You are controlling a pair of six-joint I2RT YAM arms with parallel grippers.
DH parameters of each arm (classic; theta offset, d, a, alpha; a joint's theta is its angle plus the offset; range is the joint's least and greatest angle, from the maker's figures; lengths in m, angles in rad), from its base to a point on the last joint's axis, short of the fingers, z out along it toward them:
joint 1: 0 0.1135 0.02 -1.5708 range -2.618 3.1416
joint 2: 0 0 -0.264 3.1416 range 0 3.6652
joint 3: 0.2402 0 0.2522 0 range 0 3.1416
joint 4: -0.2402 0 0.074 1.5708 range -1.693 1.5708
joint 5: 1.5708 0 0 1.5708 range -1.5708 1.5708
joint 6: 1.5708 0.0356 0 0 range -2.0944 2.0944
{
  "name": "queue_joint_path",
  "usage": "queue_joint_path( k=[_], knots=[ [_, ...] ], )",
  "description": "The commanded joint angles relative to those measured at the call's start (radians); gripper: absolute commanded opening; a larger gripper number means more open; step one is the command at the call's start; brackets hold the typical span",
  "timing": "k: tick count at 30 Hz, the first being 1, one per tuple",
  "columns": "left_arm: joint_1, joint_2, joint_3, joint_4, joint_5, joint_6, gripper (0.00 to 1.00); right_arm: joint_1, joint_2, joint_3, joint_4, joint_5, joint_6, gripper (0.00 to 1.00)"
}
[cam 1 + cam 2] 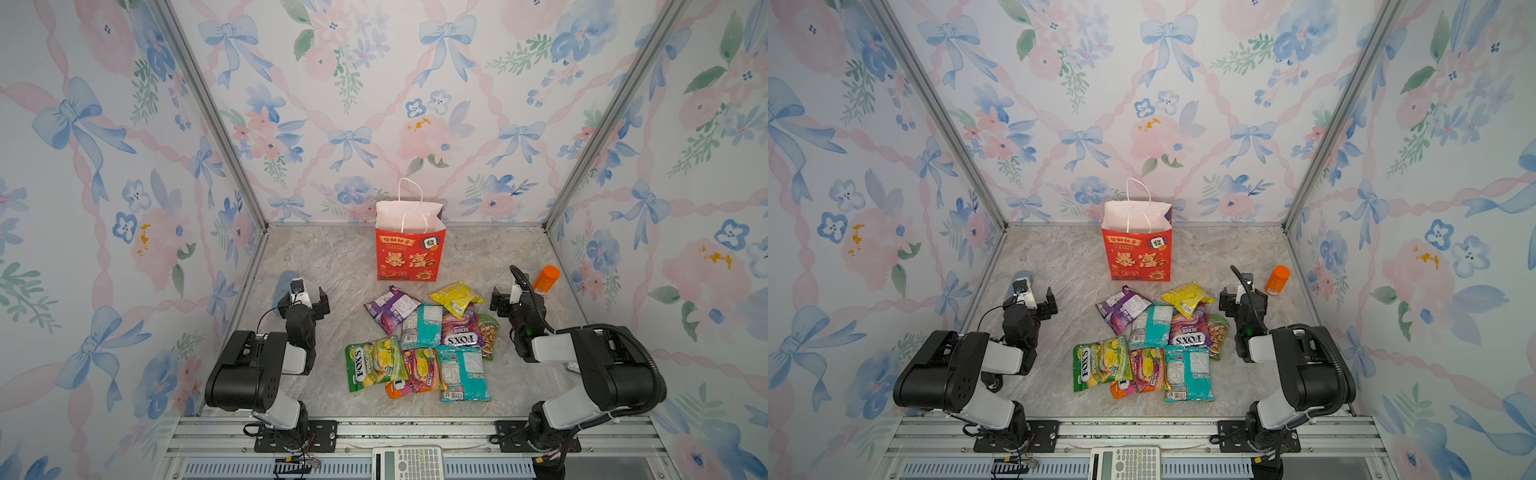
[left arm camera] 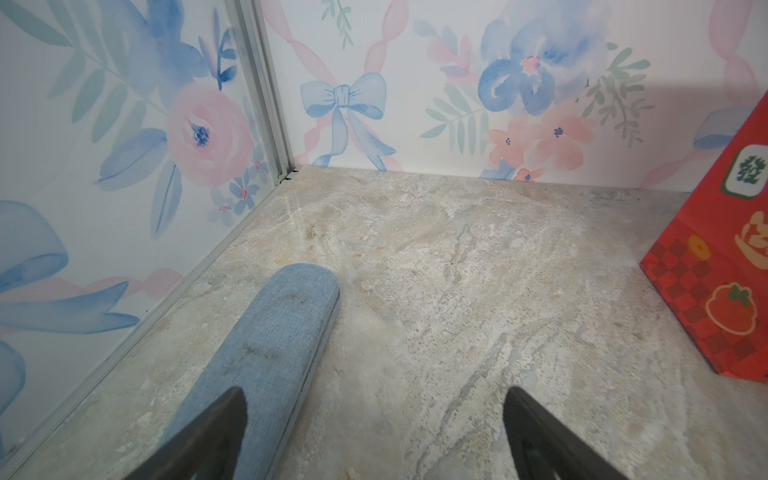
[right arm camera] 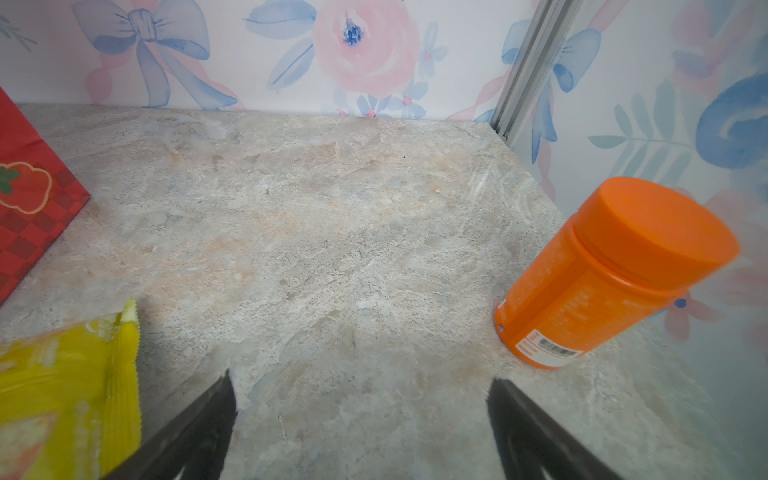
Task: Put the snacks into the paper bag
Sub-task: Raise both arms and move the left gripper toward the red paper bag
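Snacks point(image 1: 424, 340), crinkly plastic packets in green, purple, teal, yellow and pink, lie heaped on the marbled table point(image 1: 332, 266) in both top views, just in front of the upright red paper bag point(image 1: 410, 257). Left fingers point(image 1: 323, 297) and right fingers point(image 1: 496, 299) flank the heap, spread, empty. Left wrist view: a blue fabric case point(image 2: 270, 353) beside one finger. Right wrist view: a yellow packet point(image 3: 62, 395), an upright orange plastic bottle point(image 3: 602, 282).

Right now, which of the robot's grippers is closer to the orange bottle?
The right. The right gripper hangs open just beside the orange bottle, not touching it. The left gripper, also open, is on the far side of the snacks from the bottle.
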Motion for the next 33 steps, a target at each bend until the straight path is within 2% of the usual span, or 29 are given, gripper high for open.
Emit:
queue_joint_path(
  k=[1, 5, 8, 9, 11, 12, 14, 17, 20, 22, 26, 28, 33],
  knots=[
    [-0.001, -0.017, 0.004, -0.015, -0.018, 0.015, 0.96, 0.017, -0.132, 0.090, -0.233, 0.004, -0.006, 0.97],
    [-0.013, -0.105, 0.030, -0.138, -0.070, 0.013, 0.95, 0.062, -0.250, 0.275, -0.600, 0.123, 0.113, 0.97],
    [-0.018, -0.232, 0.127, -0.469, -0.180, -0.120, 0.98, 0.061, -0.351, 0.345, -0.736, 0.110, 0.324, 0.97],
    [-0.019, -0.269, 0.147, -0.535, -0.195, -0.172, 0.98, 0.041, -0.387, 0.337, -0.743, 0.059, 0.382, 0.97],
    [-0.019, -0.341, 0.147, -0.561, -0.161, -0.246, 0.98, -0.001, -0.435, 0.277, -0.661, -0.048, 0.406, 0.97],
    [-0.022, -0.383, 0.140, -0.560, -0.167, -0.324, 0.98, -0.015, -0.454, 0.251, -0.628, -0.077, 0.416, 0.96],
    [-0.021, -0.454, 0.133, -0.578, -0.202, -0.466, 0.98, -0.018, -0.487, 0.251, -0.680, -0.082, 0.414, 0.97],
    [-0.006, -0.514, 0.173, -0.613, -0.093, -0.455, 0.98, -0.010, -0.502, 0.315, -0.863, -0.050, 0.400, 0.97],
    [0.008, -0.492, 0.338, -0.815, 0.029, -0.436, 0.92, -0.004, -0.490, 0.363, -1.000, -0.065, 0.398, 0.96],
    [0.013, -0.438, 0.482, -0.971, 0.130, -0.409, 0.88, 0.012, -0.478, 0.372, -1.047, -0.087, 0.398, 0.97],
    [0.016, -0.292, 0.809, -1.307, 0.191, -0.361, 0.82, 0.064, -0.440, 0.398, -1.119, -0.082, 0.383, 0.97],
    [0.016, -0.202, 0.974, -1.445, 0.282, -0.296, 0.77, 0.087, -0.412, 0.419, -1.152, -0.083, 0.372, 0.96],
    [0.015, -0.049, 1.199, -1.591, 0.518, -0.249, 0.71, 0.124, -0.337, 0.475, -1.215, -0.088, 0.342, 0.97]
  ],
)
